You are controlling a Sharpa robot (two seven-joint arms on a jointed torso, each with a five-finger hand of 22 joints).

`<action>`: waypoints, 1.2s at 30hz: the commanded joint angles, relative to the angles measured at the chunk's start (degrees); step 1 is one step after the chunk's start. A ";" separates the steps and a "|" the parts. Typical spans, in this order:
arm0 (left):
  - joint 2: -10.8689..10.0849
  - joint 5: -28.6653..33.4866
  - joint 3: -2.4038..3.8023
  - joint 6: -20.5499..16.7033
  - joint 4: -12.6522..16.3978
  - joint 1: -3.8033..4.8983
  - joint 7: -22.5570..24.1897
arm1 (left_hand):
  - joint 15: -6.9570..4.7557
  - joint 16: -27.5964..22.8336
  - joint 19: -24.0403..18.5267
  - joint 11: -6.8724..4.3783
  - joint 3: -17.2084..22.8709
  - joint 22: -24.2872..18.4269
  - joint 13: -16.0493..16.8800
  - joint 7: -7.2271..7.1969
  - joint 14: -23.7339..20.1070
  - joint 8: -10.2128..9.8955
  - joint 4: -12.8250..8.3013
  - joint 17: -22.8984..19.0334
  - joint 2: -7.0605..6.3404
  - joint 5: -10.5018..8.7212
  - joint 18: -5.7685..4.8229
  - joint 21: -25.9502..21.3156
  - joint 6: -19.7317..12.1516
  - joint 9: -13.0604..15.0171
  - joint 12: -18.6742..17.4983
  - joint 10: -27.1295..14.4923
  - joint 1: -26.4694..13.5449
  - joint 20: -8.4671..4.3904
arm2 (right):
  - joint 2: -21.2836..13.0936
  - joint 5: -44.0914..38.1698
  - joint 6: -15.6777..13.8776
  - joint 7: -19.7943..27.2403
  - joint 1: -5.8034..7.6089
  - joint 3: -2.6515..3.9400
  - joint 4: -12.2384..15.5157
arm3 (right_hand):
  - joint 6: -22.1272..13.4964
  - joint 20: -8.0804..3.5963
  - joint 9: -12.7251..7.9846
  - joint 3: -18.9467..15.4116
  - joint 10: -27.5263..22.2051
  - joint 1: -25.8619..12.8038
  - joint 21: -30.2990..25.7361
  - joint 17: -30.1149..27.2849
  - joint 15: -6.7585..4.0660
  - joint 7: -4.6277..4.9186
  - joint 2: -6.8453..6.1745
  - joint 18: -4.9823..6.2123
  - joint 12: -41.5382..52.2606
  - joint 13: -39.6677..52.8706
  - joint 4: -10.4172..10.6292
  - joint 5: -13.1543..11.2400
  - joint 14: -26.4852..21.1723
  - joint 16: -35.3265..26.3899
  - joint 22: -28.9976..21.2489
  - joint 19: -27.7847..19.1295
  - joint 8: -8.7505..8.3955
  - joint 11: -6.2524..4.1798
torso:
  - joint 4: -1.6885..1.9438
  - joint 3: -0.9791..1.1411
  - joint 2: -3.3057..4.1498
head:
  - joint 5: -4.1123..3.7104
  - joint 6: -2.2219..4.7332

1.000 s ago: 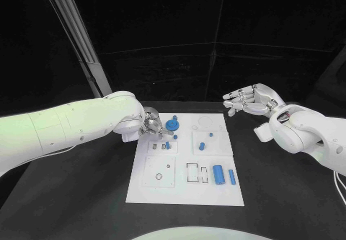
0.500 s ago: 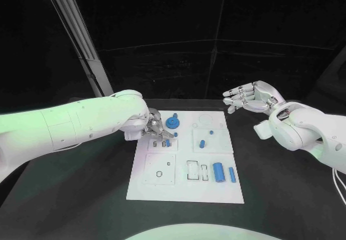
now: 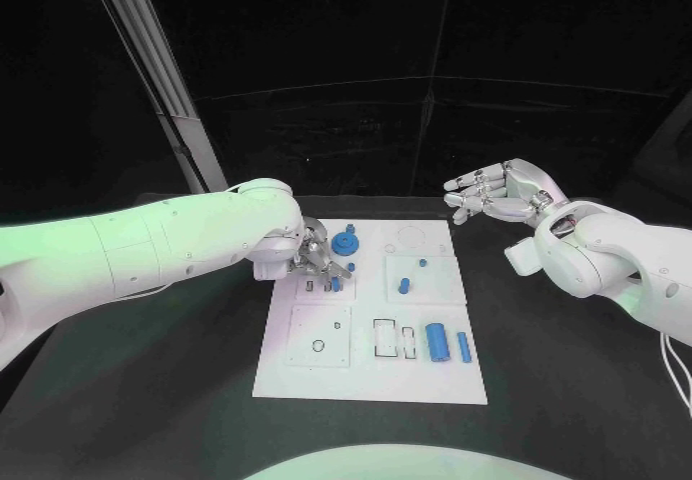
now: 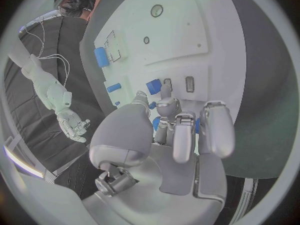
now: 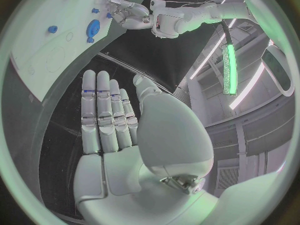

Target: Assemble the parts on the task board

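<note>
left robot hand [image 3: 310, 256] curling on a blue part [image 3: 335, 285] on the board [image 3: 372, 375] | right robot hand [image 3: 498, 197] hanging wide, holding nothing | eight blue parts showing

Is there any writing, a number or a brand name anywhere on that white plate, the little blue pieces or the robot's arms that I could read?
None can be read.
White plate: only outlined slots and holes, no letters or numbers.
Blue pieces, such as the large one: plain, no marks.
Left hand and right hand: no label or brand shows on them or on the white arms.
</note>
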 commanded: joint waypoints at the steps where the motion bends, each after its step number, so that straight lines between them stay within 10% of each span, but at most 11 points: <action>1: 0.22 -0.12 -0.04 1.28 -0.05 0.09 -0.41 | -0.39 0.40 0.39 0.08 -0.22 0.08 0.05 0.05 6.15 0.38 -0.01 15.08 0.05 0.20 -0.46 0.27 -0.53 0.11 0.24 0.07 0.61 -0.24 | 0.15 0.27 0.25 0.20 0.14 0.05 -0.08 | -0.49 0.44 -0.09 -0.31 -0.33 0.29 -0.40 -0.08 0.42 -0.07 0.53 0.63 -0.30 -0.08 -0.20 0.47 0.09 -0.30 -0.13 -0.10 -0.29 0.25 | -0.01 0.02 -0.02 | -0.01 -0.07; 36: 1.66 -0.10 -0.29 2.16 -1.16 0.07 0.72 | -0.37 0.40 0.10 0.07 3.01 0.44 0.24 0.07 6.15 1.61 -1.31 15.08 1.73 0.63 -0.43 0.39 -1.96 1.66 0.50 -0.18 7.50 -0.20 | 1.40 -0.44 1.68 -0.35 0.12 0.03 -1.34 | -1.23 0.69 -0.10 -0.44 -1.08 0.53 -1.21 -0.40 0.72 0.25 0.67 0.60 -0.49 -0.54 -0.52 1.19 -0.34 -1.12 -0.62 -0.30 -0.30 0.59 | 0.01 0.09 0.03 | -0.02 -0.40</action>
